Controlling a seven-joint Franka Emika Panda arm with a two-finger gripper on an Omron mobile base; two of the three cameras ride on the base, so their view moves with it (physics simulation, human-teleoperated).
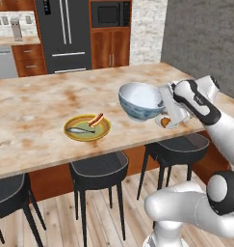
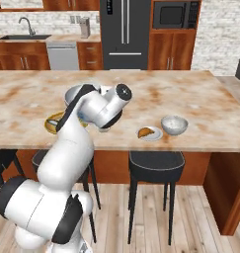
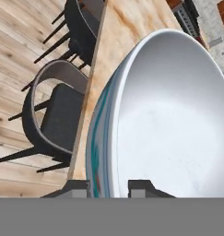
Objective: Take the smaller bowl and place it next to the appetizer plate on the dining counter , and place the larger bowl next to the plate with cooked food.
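a: what's the claw [image 3: 109, 188] doing?
b: its jaws are pinched on the rim of the larger bowl [image 1: 140, 100], one tip on the blue-teal outside, one on the pale inside. the bowl hangs tilted above the surface [image 1: 36, 103].
a: and the plate with cooked food [image 1: 86, 128]?
b: flat on the surface near the stool-side edge, beside the bowl, not touching it.
a: the smaller bowl [image 2: 174, 125]?
b: resting on the surface just beside a small white plate [image 2: 150, 133]. black stools [image 1: 99, 170] stand below the edge.
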